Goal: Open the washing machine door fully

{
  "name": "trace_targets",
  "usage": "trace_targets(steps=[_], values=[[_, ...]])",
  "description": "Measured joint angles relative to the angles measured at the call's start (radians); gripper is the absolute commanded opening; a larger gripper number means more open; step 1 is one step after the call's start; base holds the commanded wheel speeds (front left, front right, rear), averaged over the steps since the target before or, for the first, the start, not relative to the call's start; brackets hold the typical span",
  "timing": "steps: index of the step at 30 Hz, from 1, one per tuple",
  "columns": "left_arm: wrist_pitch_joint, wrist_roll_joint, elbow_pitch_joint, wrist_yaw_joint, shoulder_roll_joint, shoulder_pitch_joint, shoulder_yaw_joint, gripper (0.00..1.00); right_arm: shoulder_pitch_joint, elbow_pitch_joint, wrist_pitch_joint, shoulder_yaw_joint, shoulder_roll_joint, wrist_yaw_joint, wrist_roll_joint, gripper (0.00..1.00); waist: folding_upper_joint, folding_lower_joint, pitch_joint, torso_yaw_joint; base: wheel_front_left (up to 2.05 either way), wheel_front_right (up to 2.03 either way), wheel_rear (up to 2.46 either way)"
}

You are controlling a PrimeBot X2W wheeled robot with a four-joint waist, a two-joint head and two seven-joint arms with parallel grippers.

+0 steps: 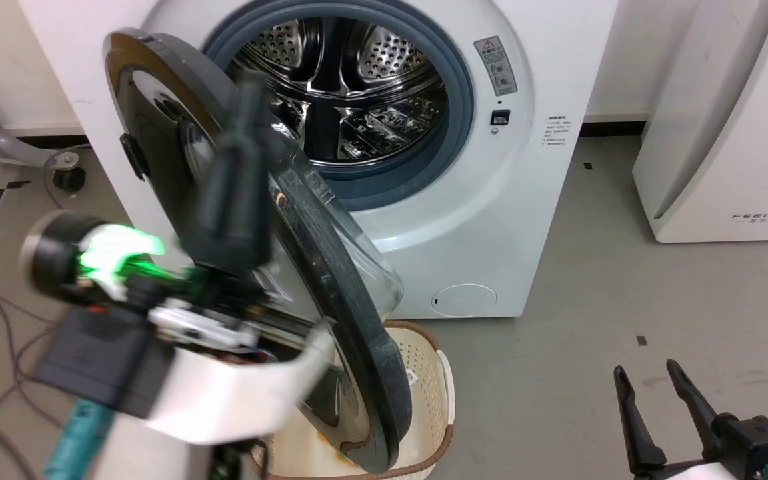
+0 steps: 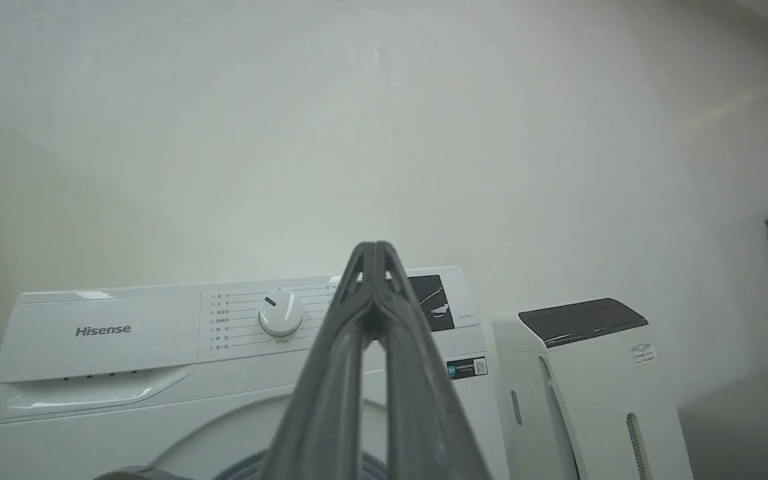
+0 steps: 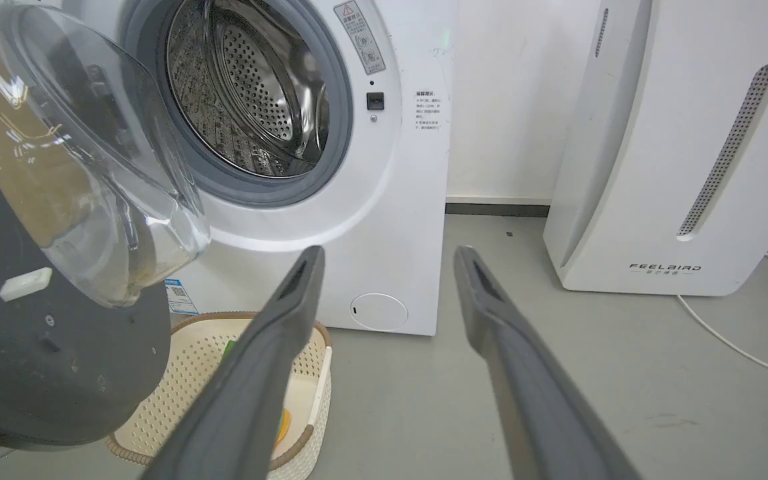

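- Glossy black, round, glass-windowed washing machine door (image 1: 331, 267) stands swung well out from the big white front-loading washing machine (image 1: 491, 233);
- my left gripper (image 2: 374, 253), fingers pressed together, shows blurred before its outer face;
- my right gripper (image 1: 644, 368) is spread wide, empty, well apart.

Even light; motion-blurred left tool (image 1: 248, 107)

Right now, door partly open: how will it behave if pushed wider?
Probably rigid: the washing machine door is a thick dark ring around a bulging glass bowl, so it should swing as one piece, not flex. Likely heavy for its size, and may coast. The glossy face looks slippery; the shut left gripper could skid.
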Motion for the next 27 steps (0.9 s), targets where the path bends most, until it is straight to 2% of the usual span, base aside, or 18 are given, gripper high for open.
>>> trace_targets(steps=[7,13,18,22,27], values=[[0.119,-0.061,-0.003,-0.010,-0.032,0.014,-0.157,0.00,0.000,0.000,0.001,-0.002,0.000,0.000,0.000,1.00,0.0000,0.0002,0.000,-0.006,0.00,0.00,0.00],[0.239,-0.110,0.002,0.012,-0.037,0.119,-0.256,0.00,0.001,0.000,0.009,-0.002,0.000,0.000,0.002,1.00,0.0000,0.0001,-0.008,-0.009,0.00,0.00,0.00],[0.312,-0.134,0.040,0.032,-0.035,0.202,-0.296,0.00,0.002,-0.001,0.017,0.000,0.000,0.000,0.002,1.00,0.0000,0.0001,-0.011,-0.010,0.00,0.00,0.00],[0.339,-0.153,0.079,0.023,-0.035,0.233,-0.343,0.00,0.003,-0.001,0.018,0.001,0.000,0.000,0.002,1.00,0.0000,0.0001,-0.012,-0.011,0.00,0.00,0.00],[0.345,-0.157,0.200,0.015,-0.036,0.273,-0.405,0.00,0.003,0.000,0.026,0.010,0.000,0.000,0.005,1.00,0.0000,0.0001,-0.012,-0.023,0.00,0.00,0.00]])
